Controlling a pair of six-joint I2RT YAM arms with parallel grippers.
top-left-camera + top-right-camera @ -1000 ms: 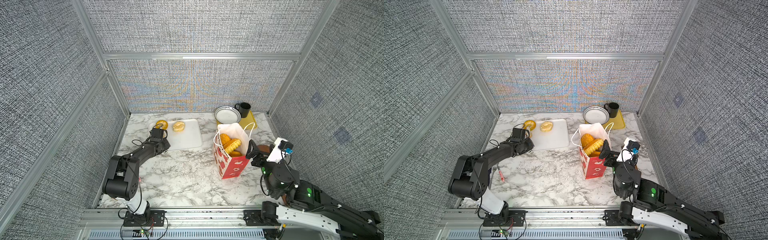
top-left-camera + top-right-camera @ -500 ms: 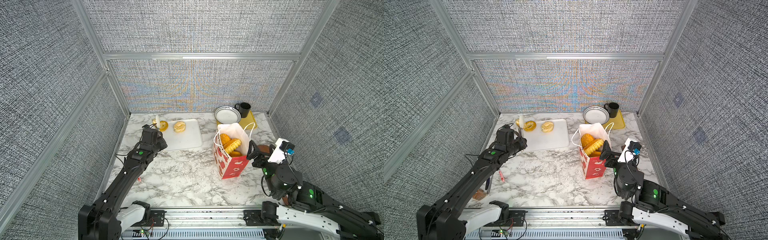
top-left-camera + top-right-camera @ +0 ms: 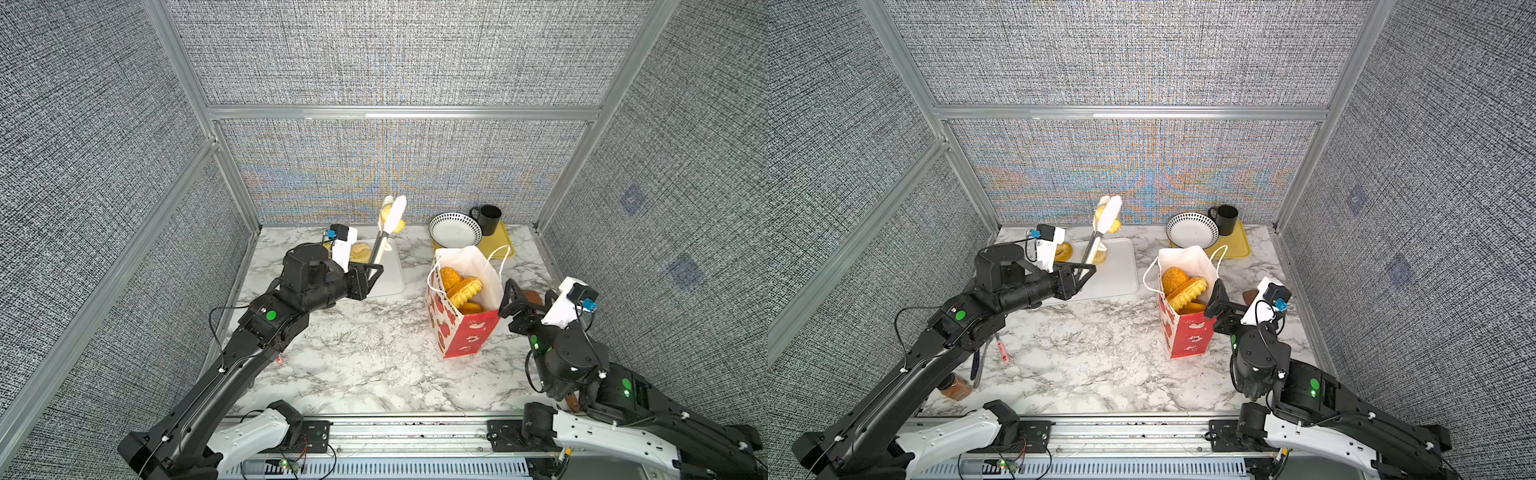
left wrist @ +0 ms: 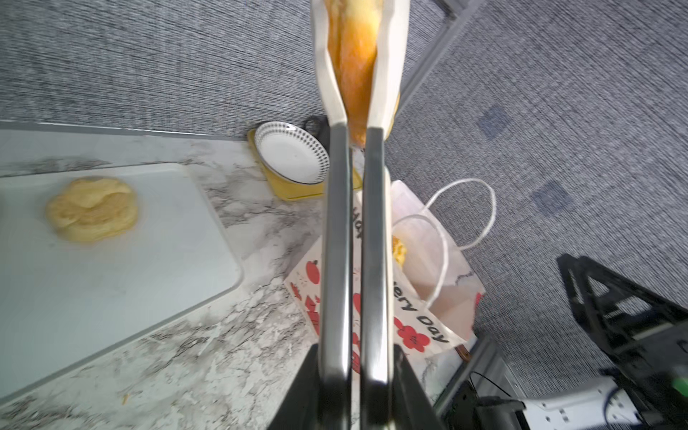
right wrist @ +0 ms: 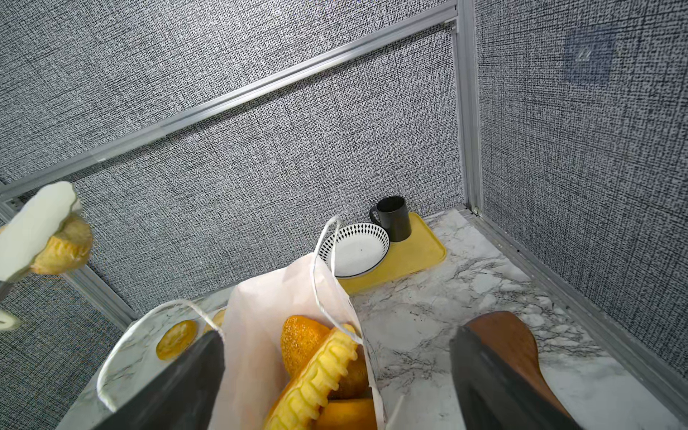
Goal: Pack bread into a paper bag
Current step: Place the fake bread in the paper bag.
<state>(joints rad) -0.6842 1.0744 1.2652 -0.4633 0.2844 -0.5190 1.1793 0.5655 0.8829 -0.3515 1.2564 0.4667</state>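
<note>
My left gripper [image 3: 369, 272] [image 3: 1080, 272] is shut on the metal handles of white-tipped tongs [image 3: 390, 216] [image 4: 337, 260]. The tongs pinch a golden piece of bread [image 4: 353, 63] [image 5: 63, 245], held high over the white cutting board [image 3: 392, 274]. A flower-shaped roll [image 4: 93, 208] [image 3: 359, 251] and a bagel [image 3: 1064, 250] [image 5: 177, 338] lie on that board. The paper bag [image 3: 461, 328] [image 3: 1187, 332] stands upright, red below and white above, with several pieces of bread [image 3: 461, 286] [image 5: 316, 368] inside. My right gripper [image 3: 528, 297] [image 5: 335, 387] stands open at the bag's right rim, gripping nothing.
A patterned bowl [image 3: 455, 230] and a black mug [image 3: 488, 218] sit on a yellow tray [image 3: 505, 245] at the back right. A brown wooden utensil [image 5: 510, 342] lies right of the bag. A red pen [image 3: 1003, 353] and a bottle [image 3: 955, 388] lie under my left arm.
My left arm has lifted the tongs off the cutting board, raising the pinched bread high and to the right. The right arm and the bag have stayed in place.
</note>
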